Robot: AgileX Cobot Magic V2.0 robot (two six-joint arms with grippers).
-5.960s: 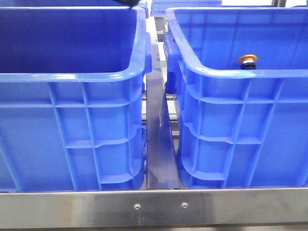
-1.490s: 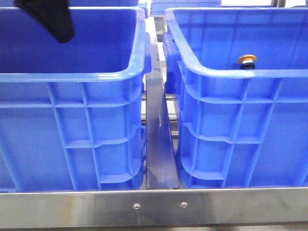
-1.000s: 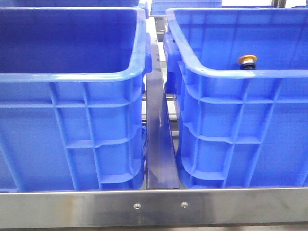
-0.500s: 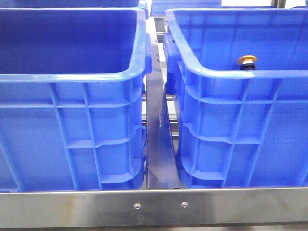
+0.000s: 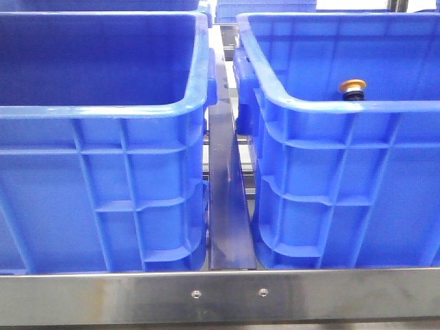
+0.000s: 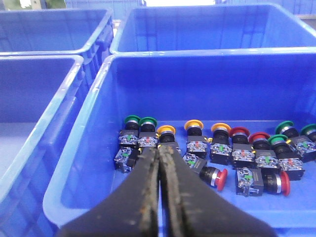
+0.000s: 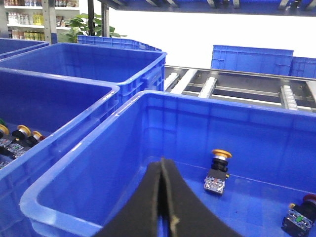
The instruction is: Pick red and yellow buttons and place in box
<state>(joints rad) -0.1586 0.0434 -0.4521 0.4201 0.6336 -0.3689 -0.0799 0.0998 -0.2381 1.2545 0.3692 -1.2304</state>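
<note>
In the left wrist view my left gripper [image 6: 159, 150] is shut and empty. It hangs over a blue crate [image 6: 79, 163] that holds several push buttons. Among them are yellow-capped ones [image 6: 194, 125] and red-capped ones [image 6: 239, 132], one red button [image 6: 216, 177] lying on its side. In the right wrist view my right gripper [image 7: 162, 163] is shut and empty over the other blue crate, the box [image 7: 74, 197]. The box holds a yellow button [image 7: 218, 170] and a red button [image 7: 301, 215]. The front view shows the box [image 5: 344, 103] with the yellow button [image 5: 353, 86]; neither gripper shows there.
Green-capped buttons [image 6: 132, 120] lie among the others in the left crate [image 5: 103, 110]. More blue crates [image 6: 197, 24] stand behind. A dark metal strip [image 5: 227, 199] runs between the two crates and a steel rail [image 5: 220, 295] crosses the front. Roller conveyor [image 7: 237, 89] lies behind the box.
A dark part of the left arm that hung over the left crate earlier has left the front view. The crates and the yellow button have not moved.
</note>
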